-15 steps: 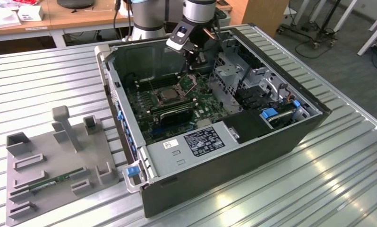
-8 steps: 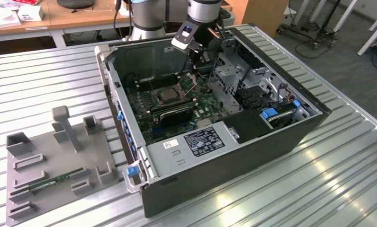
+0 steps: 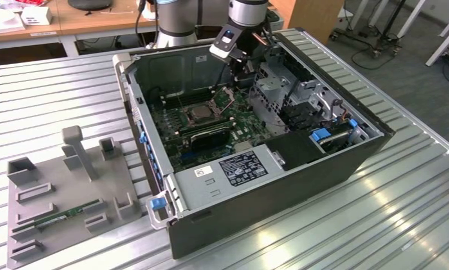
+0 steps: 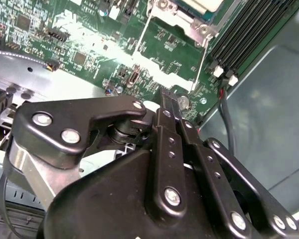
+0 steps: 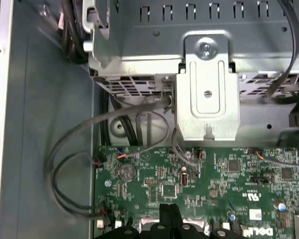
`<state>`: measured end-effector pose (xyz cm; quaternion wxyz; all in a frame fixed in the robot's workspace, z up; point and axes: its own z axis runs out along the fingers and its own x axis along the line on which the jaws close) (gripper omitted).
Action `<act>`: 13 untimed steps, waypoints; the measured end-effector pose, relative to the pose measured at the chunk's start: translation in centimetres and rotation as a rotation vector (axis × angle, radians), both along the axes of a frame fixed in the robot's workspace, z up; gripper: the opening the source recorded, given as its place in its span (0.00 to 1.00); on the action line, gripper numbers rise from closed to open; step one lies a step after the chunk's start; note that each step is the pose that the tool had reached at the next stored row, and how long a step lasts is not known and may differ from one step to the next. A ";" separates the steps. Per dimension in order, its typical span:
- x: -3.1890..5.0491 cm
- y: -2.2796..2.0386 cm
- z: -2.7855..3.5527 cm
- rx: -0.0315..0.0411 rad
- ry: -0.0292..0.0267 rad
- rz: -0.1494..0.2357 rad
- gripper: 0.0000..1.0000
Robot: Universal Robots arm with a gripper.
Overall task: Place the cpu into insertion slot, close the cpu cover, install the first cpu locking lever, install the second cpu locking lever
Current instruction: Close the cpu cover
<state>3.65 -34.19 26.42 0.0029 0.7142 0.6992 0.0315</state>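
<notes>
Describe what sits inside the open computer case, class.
A green circuit board with the insertion slot, a silver drive cage and the gripper. Whatever lies beneath the cage is hidden.

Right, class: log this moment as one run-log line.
end effector: shut | holding: nothing visible | position: over board, near socket

In the second wrist view, the silvery-rimmed square insertion slot (image 4: 182,15) is cut off by the picture's edge; I cannot tell what lies inside. In the first wrist view, my black metal gripper (image 5: 169,209) is cropped, bar its fingertips.
</notes>
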 end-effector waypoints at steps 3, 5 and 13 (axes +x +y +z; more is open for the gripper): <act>0.44 0.00 -0.09 -0.0001 0.0006 0.000 0.11; 0.66 0.00 -0.22 -0.0001 0.0010 0.000 0.11; 0.91 0.00 -1.08 -0.0004 0.0052 0.000 0.11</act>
